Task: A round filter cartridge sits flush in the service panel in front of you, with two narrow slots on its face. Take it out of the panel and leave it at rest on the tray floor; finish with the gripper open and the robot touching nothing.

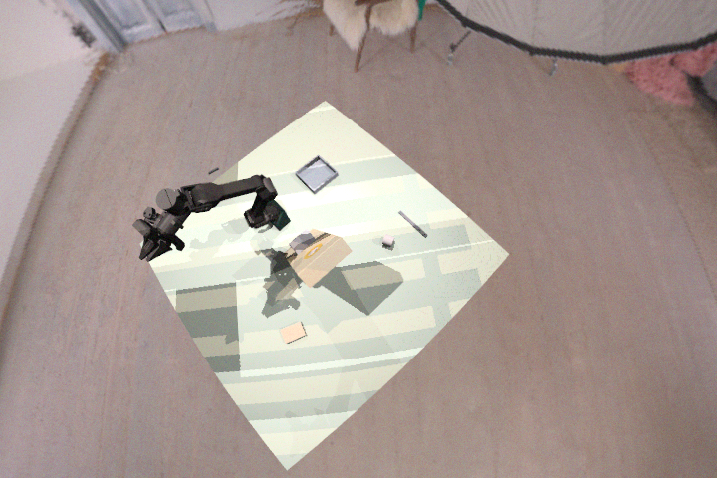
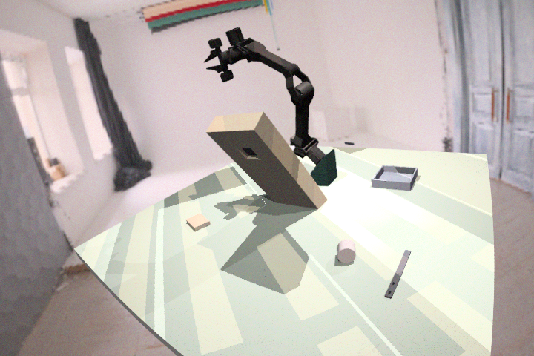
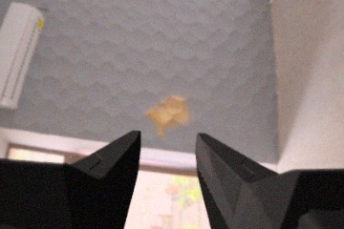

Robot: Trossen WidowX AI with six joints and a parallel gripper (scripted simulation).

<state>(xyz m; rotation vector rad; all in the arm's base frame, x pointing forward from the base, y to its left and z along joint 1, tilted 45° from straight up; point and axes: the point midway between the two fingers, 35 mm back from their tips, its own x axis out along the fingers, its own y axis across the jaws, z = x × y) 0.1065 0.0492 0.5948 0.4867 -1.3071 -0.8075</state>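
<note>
Two fingers fill the bottom of my wrist view, drawn partway together with an open gap between them and nothing held in that gap; beyond them I see only a grey scalloped wall, a white air-conditioning unit [image 3: 13, 57] and a window. My gripper [image 2: 214, 61] hangs high in the air, well apart from everything on the counter [image 2: 444, 234], with the arm [image 2: 300, 104] reared up from its dark green base [image 2: 325, 170].

From the exterior view, the tan service panel [image 2: 271, 167] leans steeply, its lower edge on the counter just beside the base. On its shaded face there is a small dark square opening [image 2: 248, 151]. In the top view I can make out a yellowish ring on the panel's upper face [image 1: 313, 252], but I cannot tell whether that is the cartridge, so I cannot say for certain where it sits.

On the counter, the grey tray [image 2: 394, 177] stands well apart from the panel, toward the double doors. A pale short cylinder [image 2: 345, 251] lies on its side out on the counter, and a thin grey bar [image 2: 397, 274] lies near it. A small tan block [image 2: 198, 221] rests on the far side of the panel's shadow.
</note>
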